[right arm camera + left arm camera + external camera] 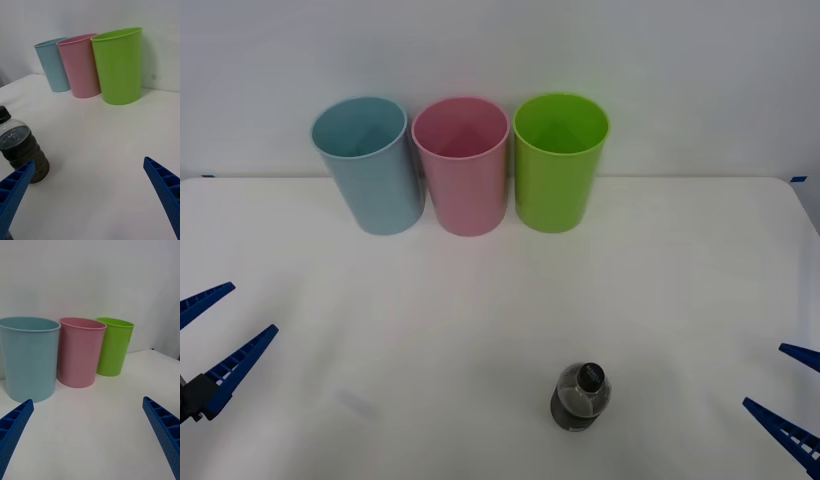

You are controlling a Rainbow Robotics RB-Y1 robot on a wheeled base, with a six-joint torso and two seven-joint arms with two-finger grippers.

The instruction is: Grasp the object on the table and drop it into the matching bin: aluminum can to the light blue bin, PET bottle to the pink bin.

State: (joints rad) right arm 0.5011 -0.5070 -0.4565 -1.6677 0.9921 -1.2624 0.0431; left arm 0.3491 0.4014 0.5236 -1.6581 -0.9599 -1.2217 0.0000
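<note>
The white table carries everything. Along its far edge three bins stand in a row, close to each other: the light blue bin toward the left, the pink bin in the middle, and a lime green bin on the right of them.

The left gripper hangs over the near left corner, and the right gripper over the near right corner. Both have their fingers spread wide apart and carry nothing.

The bottle stands upright close to the near edge, a little right of the middle, well apart from the bins and nearer to the right gripper. It is nearly full of dark liquid, so I judge it rather heavy for its size and steady on its base. The ribbed lower body looks stiff and gives more friction than the smooth clear shoulder, so the best hold is probably around this middle part, below the black cap.
</note>
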